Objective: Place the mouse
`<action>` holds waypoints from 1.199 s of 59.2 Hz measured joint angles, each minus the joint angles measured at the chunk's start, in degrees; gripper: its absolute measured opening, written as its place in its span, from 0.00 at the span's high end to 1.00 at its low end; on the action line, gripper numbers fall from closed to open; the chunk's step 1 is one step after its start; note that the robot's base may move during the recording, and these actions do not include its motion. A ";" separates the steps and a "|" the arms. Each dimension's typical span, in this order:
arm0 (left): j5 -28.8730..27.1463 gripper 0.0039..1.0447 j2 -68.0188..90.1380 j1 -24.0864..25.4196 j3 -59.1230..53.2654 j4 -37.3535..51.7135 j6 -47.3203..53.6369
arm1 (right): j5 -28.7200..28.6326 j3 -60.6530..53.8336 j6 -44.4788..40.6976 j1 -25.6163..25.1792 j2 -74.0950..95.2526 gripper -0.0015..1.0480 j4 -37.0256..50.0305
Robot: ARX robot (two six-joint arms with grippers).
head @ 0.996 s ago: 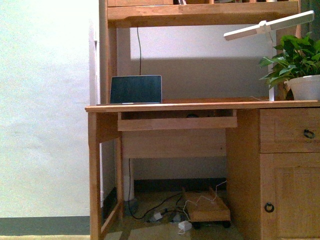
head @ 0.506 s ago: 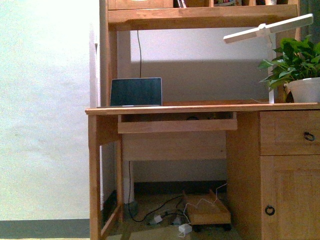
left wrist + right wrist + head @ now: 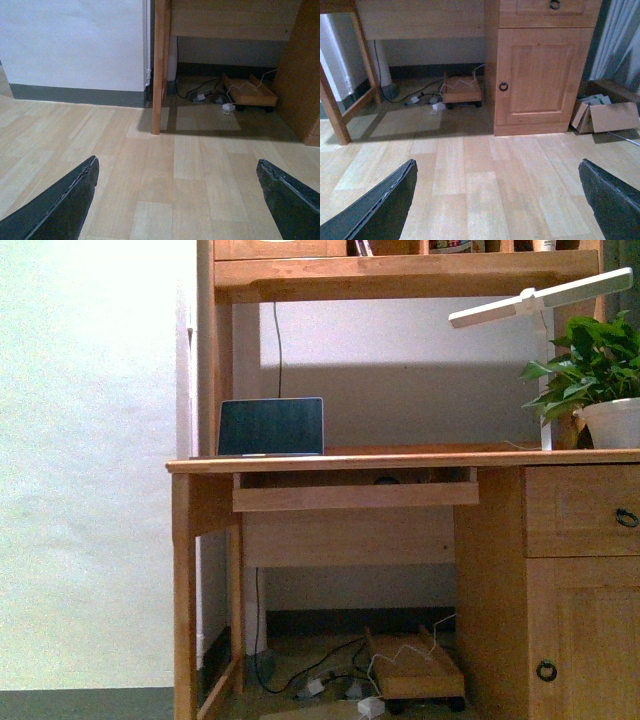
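Mouse shows you only a small dark domed sliver on the pull-out tray under the desktop, right of the laptop. Your left gripper and right gripper both gape wide above the floor, holding nothing.

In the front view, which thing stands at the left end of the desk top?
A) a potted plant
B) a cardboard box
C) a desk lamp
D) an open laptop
D: the laptop, its screen open, stands at the left end of the desk top; the potted plant is at the right end.
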 joint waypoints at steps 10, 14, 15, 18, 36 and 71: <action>0.00 0.07 0.00 0.00 0.00 0.00 0.00 | 0.00 0.00 -0.02 0.00 0.00 0.07 0.00; 0.04 0.07 0.00 0.00 0.00 0.00 0.02 | 0.02 0.00 0.00 0.00 0.00 0.07 0.00; 0.02 0.07 0.00 0.00 0.00 0.00 0.00 | 0.02 0.00 -0.02 0.00 0.00 0.07 0.00; 0.02 0.07 0.00 0.00 0.00 0.00 0.02 | 0.02 0.00 0.00 0.00 0.00 0.07 0.00; 0.02 0.07 0.00 0.00 0.00 0.00 0.02 | 0.02 0.00 0.00 0.00 0.00 0.07 0.00; 0.02 0.07 0.00 0.00 0.00 0.00 0.02 | 0.04 0.00 0.00 0.00 0.00 0.07 0.00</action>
